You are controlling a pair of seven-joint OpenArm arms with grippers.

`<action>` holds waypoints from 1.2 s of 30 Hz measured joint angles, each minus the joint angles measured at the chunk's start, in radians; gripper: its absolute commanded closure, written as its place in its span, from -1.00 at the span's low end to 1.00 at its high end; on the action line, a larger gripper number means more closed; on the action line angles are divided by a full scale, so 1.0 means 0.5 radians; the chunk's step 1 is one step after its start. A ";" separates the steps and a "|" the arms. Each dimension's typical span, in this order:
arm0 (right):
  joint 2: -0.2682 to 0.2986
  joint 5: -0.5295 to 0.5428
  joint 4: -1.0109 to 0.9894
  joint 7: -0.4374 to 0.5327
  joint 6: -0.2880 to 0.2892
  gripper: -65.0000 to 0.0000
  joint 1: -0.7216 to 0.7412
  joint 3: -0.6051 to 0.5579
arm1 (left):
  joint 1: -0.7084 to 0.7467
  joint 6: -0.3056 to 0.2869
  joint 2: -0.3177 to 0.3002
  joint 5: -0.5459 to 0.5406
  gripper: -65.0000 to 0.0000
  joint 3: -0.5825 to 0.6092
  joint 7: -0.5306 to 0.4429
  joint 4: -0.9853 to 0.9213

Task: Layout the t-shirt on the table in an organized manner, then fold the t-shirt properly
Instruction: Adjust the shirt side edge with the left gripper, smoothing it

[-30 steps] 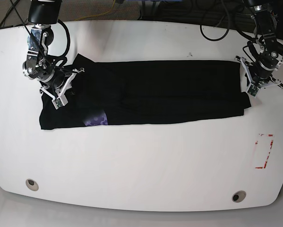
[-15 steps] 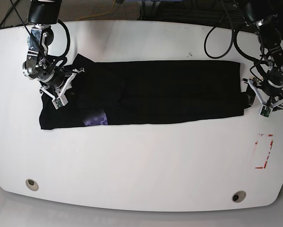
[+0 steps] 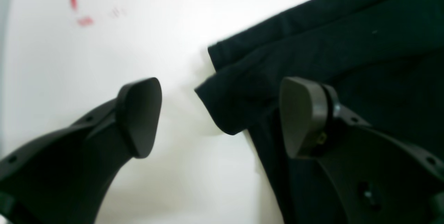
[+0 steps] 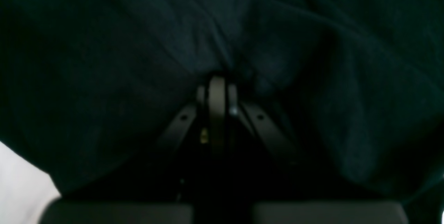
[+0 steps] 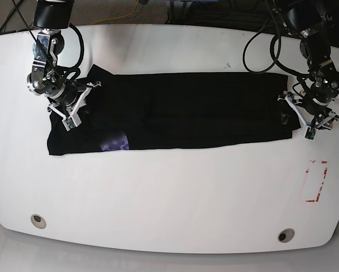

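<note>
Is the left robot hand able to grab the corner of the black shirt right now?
Probably yes. The left gripper is open, and the t-shirt corner hangs right between its two fingers, with bare table on one side of it. Nothing blocks the way.

The left gripper (image 3: 220, 116) hangs at the scene's right side with its jaws spread wide, nothing between them. At the far left, the right gripper (image 4: 218, 85) points down and inward, jaws pressed together, wrist tilted.
</note>
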 measured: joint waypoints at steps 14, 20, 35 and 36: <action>0.000 -0.002 0.000 0.005 -0.001 1.00 -0.001 0.000 | -0.065 0.007 -0.011 -0.014 -0.54 0.000 -0.009 -0.108; 0.000 -0.001 0.000 0.006 -0.001 1.00 -0.002 0.000 | -0.071 0.006 -0.008 -0.014 -0.53 0.002 -0.016 -0.181; 0.000 -0.001 0.000 0.005 -0.001 1.00 -0.002 0.000 | -0.066 0.007 -0.010 -0.013 -0.13 0.002 -0.016 -0.243; 0.000 -0.001 0.000 0.005 -0.001 1.00 -0.002 0.000 | -0.066 0.007 -0.009 -0.014 -0.05 0.002 -0.017 -0.243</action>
